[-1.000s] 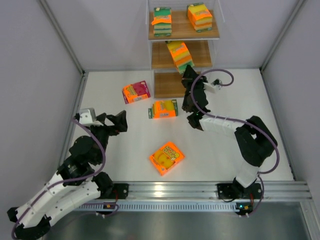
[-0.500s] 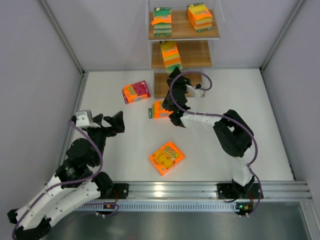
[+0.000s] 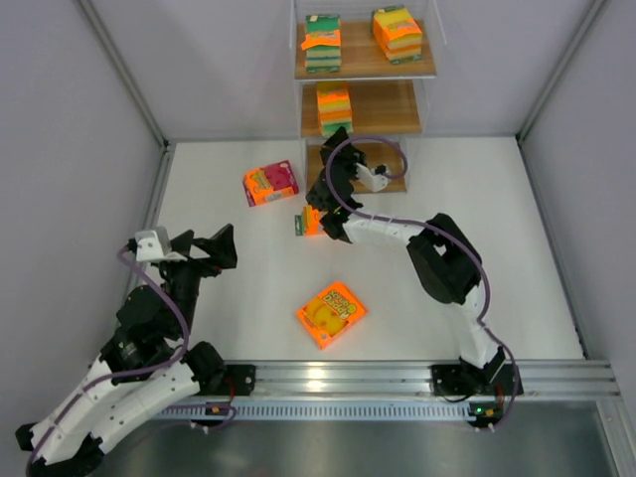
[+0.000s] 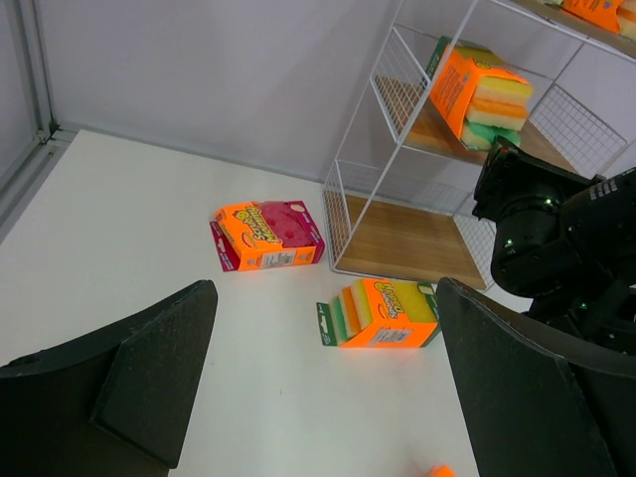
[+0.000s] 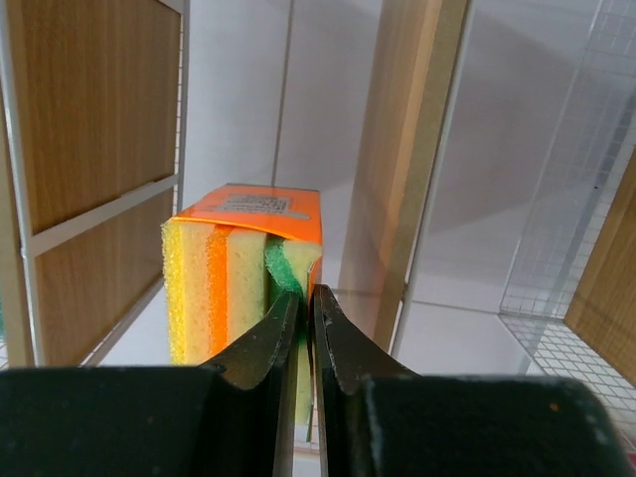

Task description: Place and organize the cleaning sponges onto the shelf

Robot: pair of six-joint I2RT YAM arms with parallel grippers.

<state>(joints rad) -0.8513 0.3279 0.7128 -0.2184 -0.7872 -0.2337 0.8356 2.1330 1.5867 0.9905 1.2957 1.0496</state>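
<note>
R jaws clenched on the green edge of a sponge pack (image 5: 238,288), a thin sliver of it nipped betw. the tips. That pack stands upright on the mid tier of the shelf (image 3: 393,104), at the left part of the board, w/ yellow, orange and green layers showing.

Top tier has 2 more: left pack (image 3: 323,42) and right pack (image 3: 397,33), set apart.

3 lie on the bench (image 3: 467,199):
- pink-red pack (image 4: 268,237), just left of the shelf foot
- orange-green pack (image 4: 383,311), near the shelf front, partly under the R arm (image 3: 388,231) in top view
- flat orange pack (image 3: 331,314), nearer the arm bases, well apart from the shelf

L jaws released, spread wide, above the bench's left side, facing the pink-red and orange-green packs.
</note>
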